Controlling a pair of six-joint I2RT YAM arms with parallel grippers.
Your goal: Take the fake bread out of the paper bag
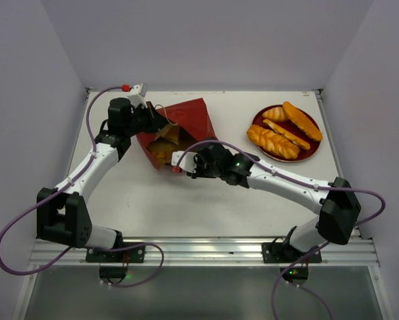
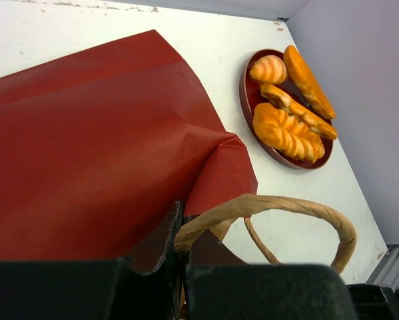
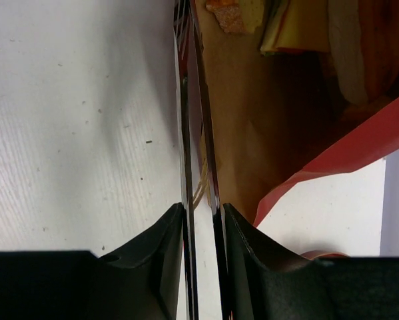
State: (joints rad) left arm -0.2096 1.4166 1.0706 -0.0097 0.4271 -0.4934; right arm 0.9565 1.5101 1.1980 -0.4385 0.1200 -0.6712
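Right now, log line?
left claw: shut on red paper bag rim | right claw: part open at bag wall | glossy toy bread: some inside bag

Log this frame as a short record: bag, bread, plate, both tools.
bag: red paper, lying on its side, mouth open
left tool: shut on the bag's far rim
right tool: part open at the bag's near rim
plate: dark red, far right corner, apart from the bag
bread on plate: four pieces
bread in bag: some visible inside, count unclear
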